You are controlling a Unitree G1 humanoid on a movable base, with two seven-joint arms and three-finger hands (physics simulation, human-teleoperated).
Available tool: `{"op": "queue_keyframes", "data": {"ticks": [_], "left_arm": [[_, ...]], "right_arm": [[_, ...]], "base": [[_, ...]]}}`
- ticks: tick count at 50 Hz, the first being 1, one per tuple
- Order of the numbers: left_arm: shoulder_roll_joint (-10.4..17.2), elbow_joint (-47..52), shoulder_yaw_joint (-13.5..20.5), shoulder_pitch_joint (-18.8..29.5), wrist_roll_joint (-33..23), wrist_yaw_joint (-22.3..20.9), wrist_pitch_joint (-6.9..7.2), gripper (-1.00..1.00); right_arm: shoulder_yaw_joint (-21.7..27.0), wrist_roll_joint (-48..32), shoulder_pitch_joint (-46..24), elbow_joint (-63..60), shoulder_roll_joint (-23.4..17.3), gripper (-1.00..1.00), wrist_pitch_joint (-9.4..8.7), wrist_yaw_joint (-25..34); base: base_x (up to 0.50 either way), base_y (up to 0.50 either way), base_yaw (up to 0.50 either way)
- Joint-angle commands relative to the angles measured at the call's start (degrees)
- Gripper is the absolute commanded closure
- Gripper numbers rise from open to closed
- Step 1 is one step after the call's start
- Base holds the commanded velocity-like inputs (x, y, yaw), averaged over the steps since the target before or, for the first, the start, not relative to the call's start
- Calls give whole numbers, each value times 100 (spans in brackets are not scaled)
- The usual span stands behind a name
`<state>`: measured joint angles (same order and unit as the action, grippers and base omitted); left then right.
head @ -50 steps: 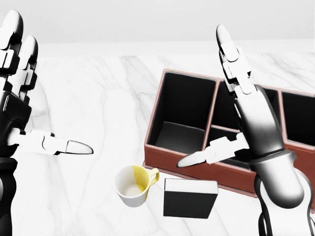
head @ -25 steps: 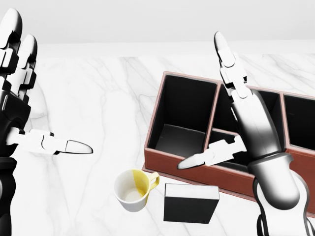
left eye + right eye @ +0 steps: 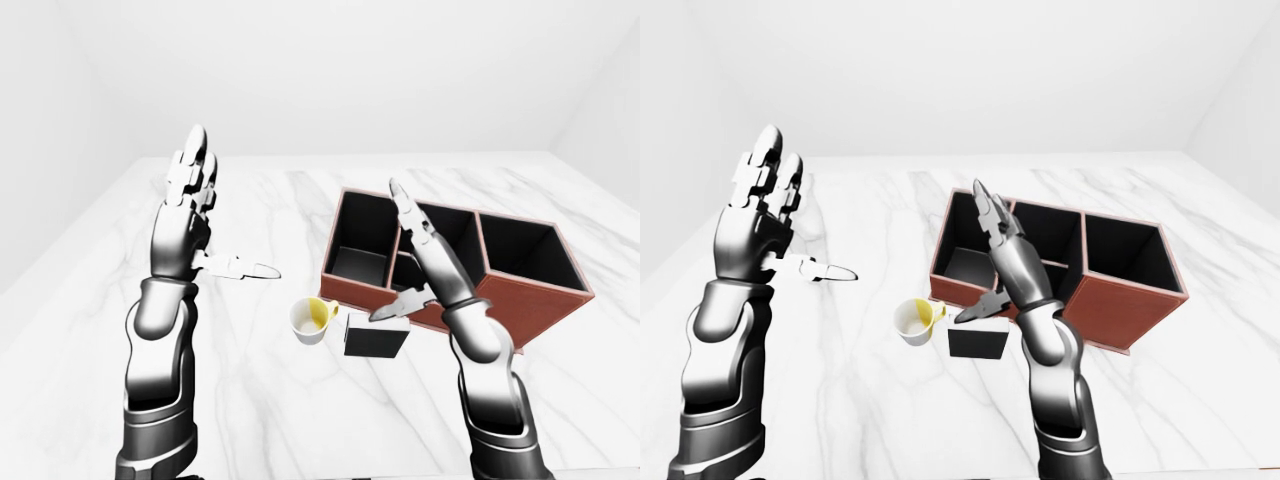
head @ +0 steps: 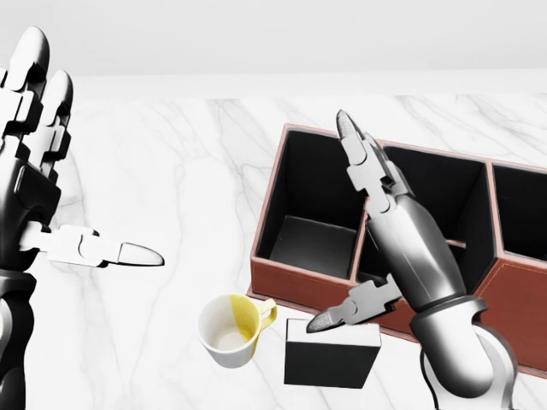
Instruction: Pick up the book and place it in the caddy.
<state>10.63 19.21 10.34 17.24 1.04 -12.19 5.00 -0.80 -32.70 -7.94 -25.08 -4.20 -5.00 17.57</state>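
Observation:
The book (image 4: 329, 360) is a small black block with a white top edge, standing on the marble table just below the caddy in the head view. The caddy (image 4: 295, 284) is a reddish-brown box with several black compartments. My right hand (image 4: 346, 231) is open, fingers stretched up over the caddy, thumb tip just above the book's top edge. My left hand (image 4: 68, 171) is open and raised at the far left, apart from everything.
A white mug (image 4: 229, 329) with a yellow inside lies tilted just left of the book. The white marble table (image 4: 171, 171) stretches left and up; its far edge meets a plain white wall.
My right hand has come down and to the left; its thumb now hangs right above the book. The left hand has barely moved.

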Motion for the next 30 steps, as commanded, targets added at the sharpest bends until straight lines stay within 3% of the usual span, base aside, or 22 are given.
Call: {"op": "queue_keyframes", "data": {"ticks": [1, 18, 30], "left_arm": [[-5, -125, -15, -3, -2, -1, 0, -100], [23, -203, -10, 70, -16, 19, 0, -100], [10, -263, 1, 24, -3, 14, 0, -100]], "right_arm": [[-236, -677, 354, -285, 143, -100, 0, 209], [-373, -1020, 1112, -528, 117, -100, 0, 408], [-453, -1661, 1574, -142, 180, -100, 0, -355]], "base": [[0, 0, 0], [0, 0, 0], [0, 0, 0]]}}
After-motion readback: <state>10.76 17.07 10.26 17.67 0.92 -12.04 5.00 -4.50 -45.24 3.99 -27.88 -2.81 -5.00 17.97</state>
